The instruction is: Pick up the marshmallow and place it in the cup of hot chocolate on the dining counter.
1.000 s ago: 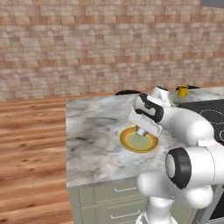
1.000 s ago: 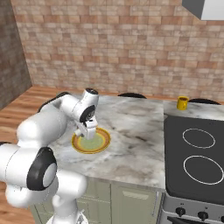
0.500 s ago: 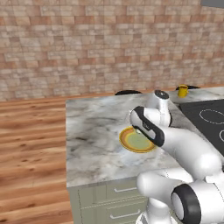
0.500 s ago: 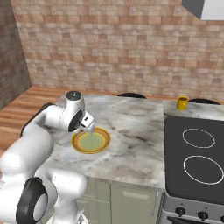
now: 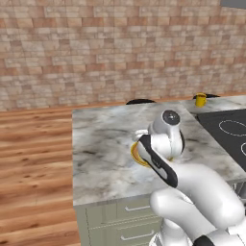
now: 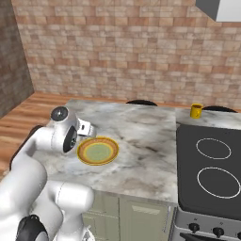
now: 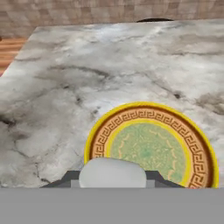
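Observation:
The marshmallow is a white soft lump pinched between my gripper's dark fingertips at the bottom of the hand view; the gripper is shut on it. It hangs over the near rim of the yellow-and-green plate. From the right base, the gripper sits at the plate's left edge, low over the dining counter. The yellow cup of hot chocolate stands far off at the counter's back right, also seen as the cup behind the arm in the left base view.
A black cooktop with two ring burners is set into the counter's right side. My own white arm covers most of the plate in the left base view. A wooden floor lies left of the counter, a brick wall behind.
The hand has drawn back from over the plate's middle to its near-left edge and tilted to look across the counter. The arm's elbow has swung down and back. The jaws stay shut.

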